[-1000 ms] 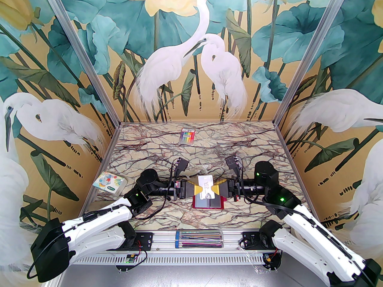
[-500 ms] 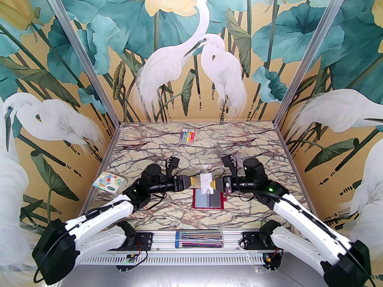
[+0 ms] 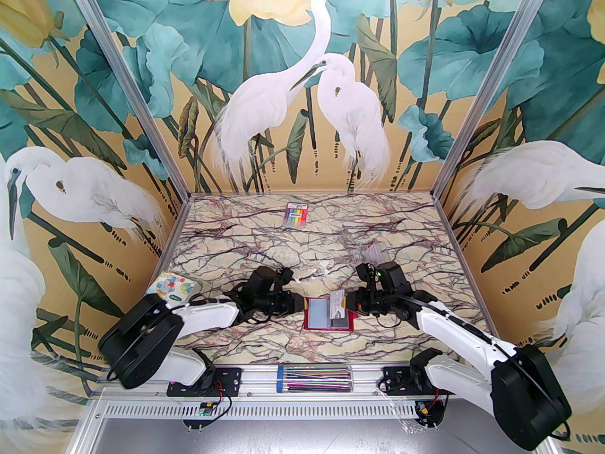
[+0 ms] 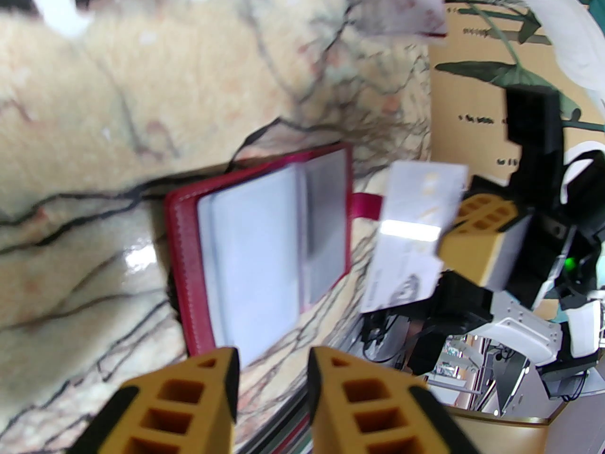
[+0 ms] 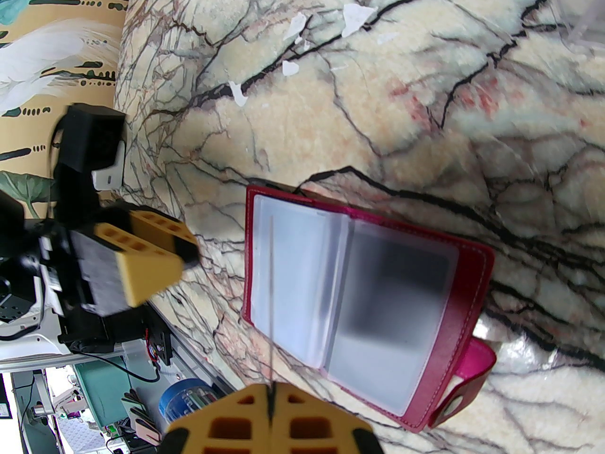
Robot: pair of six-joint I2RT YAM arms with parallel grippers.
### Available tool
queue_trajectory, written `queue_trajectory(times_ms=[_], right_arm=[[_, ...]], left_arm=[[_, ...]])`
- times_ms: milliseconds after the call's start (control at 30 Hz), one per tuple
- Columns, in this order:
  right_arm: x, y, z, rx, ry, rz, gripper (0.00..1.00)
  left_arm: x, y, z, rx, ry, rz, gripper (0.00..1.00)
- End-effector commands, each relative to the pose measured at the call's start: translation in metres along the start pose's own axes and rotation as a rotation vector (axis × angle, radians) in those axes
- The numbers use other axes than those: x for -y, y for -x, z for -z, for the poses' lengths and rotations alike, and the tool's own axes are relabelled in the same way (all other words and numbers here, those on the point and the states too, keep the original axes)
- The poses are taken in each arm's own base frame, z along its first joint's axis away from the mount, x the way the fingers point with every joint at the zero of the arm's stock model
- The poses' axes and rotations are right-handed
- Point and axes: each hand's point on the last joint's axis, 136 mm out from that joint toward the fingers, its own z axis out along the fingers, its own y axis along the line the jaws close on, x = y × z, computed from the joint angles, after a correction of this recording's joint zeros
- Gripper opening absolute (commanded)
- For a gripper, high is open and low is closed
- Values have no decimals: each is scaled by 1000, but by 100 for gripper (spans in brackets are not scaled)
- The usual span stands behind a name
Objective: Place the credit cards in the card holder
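Observation:
The card holder lies open on the marble table, dark red with clear sleeves facing up, also seen in the left wrist view and the right wrist view. My right gripper is shut on one pale silvery credit card, held just above the holder's right half. That card shows broadside from the left wrist and edge-on from the right wrist, where my right gripper pinches it. My left gripper hovers at the holder's left edge, its jaws slightly open and empty.
A clear plastic box sits behind the right arm. A rainbow-striped pack lies at the back, and a patterned white square at the left edge. A clear tube of pens rests on the front rail. White paper scraps dot the table.
My left gripper let go of the card and drew back to the left. My right gripper kept the card and brought it down and rightward over the holder. Both arms sank lower.

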Motion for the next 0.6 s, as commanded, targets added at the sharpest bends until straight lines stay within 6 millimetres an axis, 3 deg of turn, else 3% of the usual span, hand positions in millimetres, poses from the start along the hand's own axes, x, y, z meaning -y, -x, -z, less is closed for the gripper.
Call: queue_trajectory(times_ms=[0,567], right_arm=[[5,2,-6,15,14,-10,0],[19,-1,-18,-8,-5,-39,0]], left_arm=[[15,8,-9,0,-41,-43,28],[-1,3,-28,-35,7,-22,23]])
